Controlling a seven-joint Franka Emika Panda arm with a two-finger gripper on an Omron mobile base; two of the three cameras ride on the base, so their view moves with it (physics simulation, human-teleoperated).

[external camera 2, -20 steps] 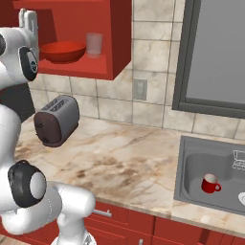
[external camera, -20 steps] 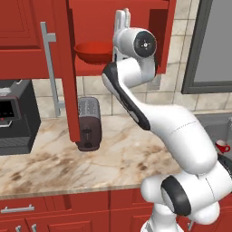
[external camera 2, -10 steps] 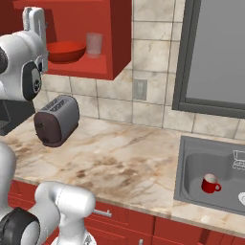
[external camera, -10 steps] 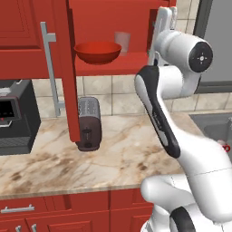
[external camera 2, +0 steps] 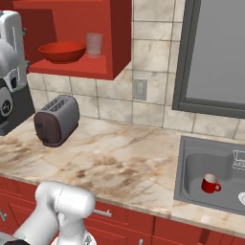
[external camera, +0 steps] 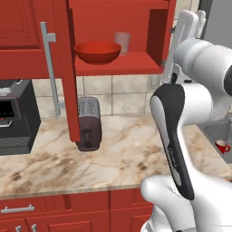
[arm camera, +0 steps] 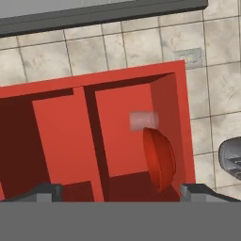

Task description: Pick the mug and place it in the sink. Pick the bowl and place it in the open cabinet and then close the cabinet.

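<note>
The red bowl (external camera: 97,51) (external camera 2: 62,51) rests on the shelf of the open red cabinet (external camera: 149,36) (external camera 2: 119,43), next to a clear glass (external camera: 122,43). The cabinet door (external camera: 68,81) stands swung out with its silver handle (external camera: 47,68) to the left. Down in the grey sink (external camera 2: 191,162) sits the red mug (external camera 2: 209,183) (external camera: 222,146). My gripper (arm camera: 121,192) (external camera: 194,18) is open and holds nothing. It hangs just right of the cabinet at shelf height. The hand view is rolled and shows the bowl (arm camera: 159,157) edge-on inside the cabinet.
A dark toaster (external camera: 88,123) (external camera 2: 56,119) stands on the marble counter below the cabinet. At the far left is a black coffee machine (external camera: 13,118). A wall outlet (external camera 2: 139,89) and a window (external camera 2: 215,52) lie to the right. My own arm (external camera: 181,136) fills the right foreground.
The arm has swung right, away from the cabinet opening, and the open gripper now sits beside the cabinet's right wall. The bowl stays on the shelf.
</note>
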